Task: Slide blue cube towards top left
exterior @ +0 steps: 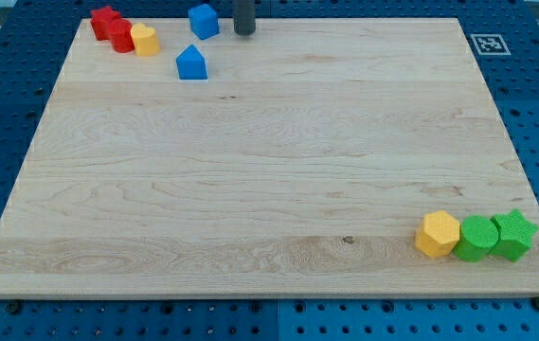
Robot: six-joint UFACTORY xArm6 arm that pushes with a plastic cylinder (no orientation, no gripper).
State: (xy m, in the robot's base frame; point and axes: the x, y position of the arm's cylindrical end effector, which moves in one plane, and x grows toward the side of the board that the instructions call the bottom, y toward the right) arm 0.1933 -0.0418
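The blue cube (204, 20) sits near the top edge of the wooden board (269, 170), left of centre. My tip (243, 32) stands just to the cube's right, a small gap apart. A second blue block (191, 62), house-shaped, lies below the cube. In the top left corner a red star block (105, 20), a red cylinder (121, 36) and a yellow block (144, 40) sit in a touching row.
At the bottom right a yellow hexagonal block (438, 234), a green cylinder (478, 238) and a green star block (515, 234) sit in a row. A fiducial tag (487, 44) marks the board's top right corner. Blue pegboard surrounds the board.
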